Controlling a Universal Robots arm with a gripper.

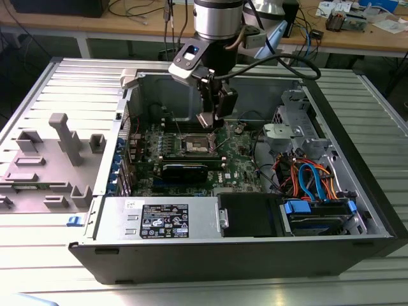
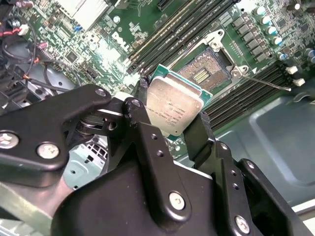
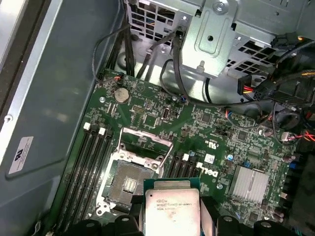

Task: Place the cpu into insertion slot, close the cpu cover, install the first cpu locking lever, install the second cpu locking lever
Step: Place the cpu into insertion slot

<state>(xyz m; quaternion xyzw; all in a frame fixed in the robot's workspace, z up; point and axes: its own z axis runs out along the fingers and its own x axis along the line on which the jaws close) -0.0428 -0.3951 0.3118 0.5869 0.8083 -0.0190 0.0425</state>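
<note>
My gripper (image 2: 172,117) is shut on the cpu (image 2: 173,104), a flat square chip with a dull silver top, pinched by two opposite edges. In the exterior view the gripper (image 1: 208,118) hangs inside the open computer case, a little above the green board. The insertion slot (image 3: 129,185) lies open with its dark centre exposed, beside the cpu (image 3: 171,209) and apart from it. The cpu cover (image 3: 147,137) is swung back from the slot's far edge. A thin locking lever (image 2: 268,81) sticks out beside the insertion slot (image 2: 204,71).
Long black memory slots (image 3: 93,162) flank the socket. A finned heatsink (image 3: 251,183) and a metal drive cage (image 3: 216,34) with cable bundles stand close by. The case walls (image 1: 357,153) ring the board. A grey fixture (image 1: 60,150) sits on the table at the exterior view's left.
</note>
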